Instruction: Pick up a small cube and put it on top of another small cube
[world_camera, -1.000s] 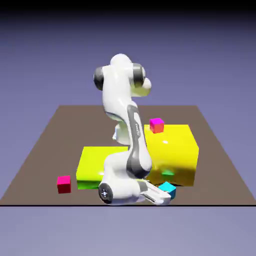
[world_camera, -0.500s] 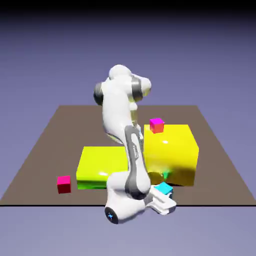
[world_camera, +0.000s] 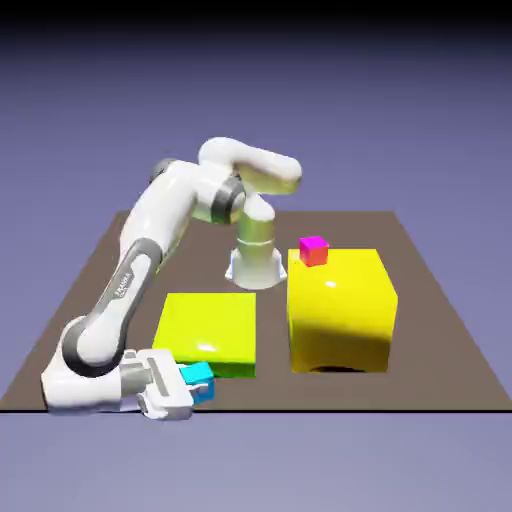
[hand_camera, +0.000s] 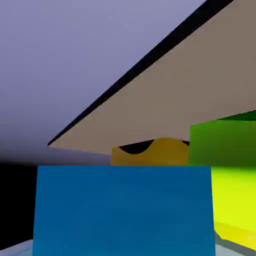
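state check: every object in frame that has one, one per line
claw: shut on the cyan cube, low at the table's near edge
cyan cube: gripped, fills the hand view
pink-red cube: resting on top of the tall yellow block
tall yellow block: upright on the table
flat yellow block: lying flat on the table

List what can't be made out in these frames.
- Fingertips: hand view, hidden behind the cyan cube filling the bottom.
- Second pink-red cube near the flat yellow block: not in sight in the exterior view; maybe behind the arm.
- Whether the cyan cube in the gripper touches the table: exterior view can't settle it.
- Pink-red cube on the tall yellow block: outside the hand view.
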